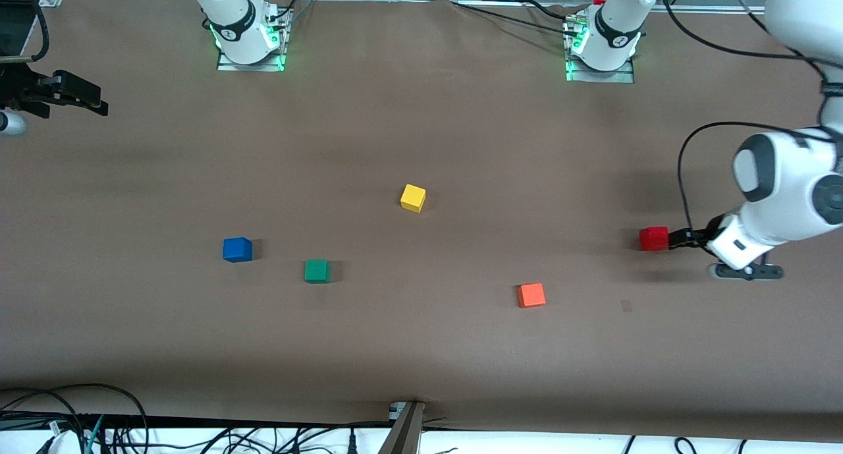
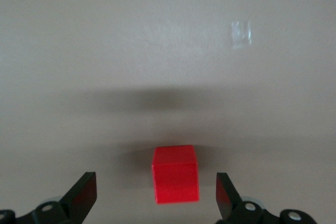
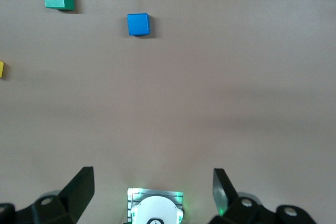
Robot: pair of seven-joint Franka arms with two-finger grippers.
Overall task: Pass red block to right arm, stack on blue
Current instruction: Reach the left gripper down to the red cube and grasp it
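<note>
cubes: five, one per colour | red block (image 1: pixel 653 238) below spread left gripper (image 2: pixel 157 195) | right gripper (image 3: pixel 153 192) spread

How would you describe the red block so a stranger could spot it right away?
Look toward the left arm's end of the brown table. The red block sits there below the open fingers of the left claw. It is deeper red than the orange block.

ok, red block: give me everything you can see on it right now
The red block is a small solid bright-red cube with plain matte faces and no markings. It sits flat and upright on the brown table, toward the left arm's end, apart from the other cubes. The left gripper is above it with fingers open; nothing but the table touches it. It is not yet grasped or lifted.
</note>
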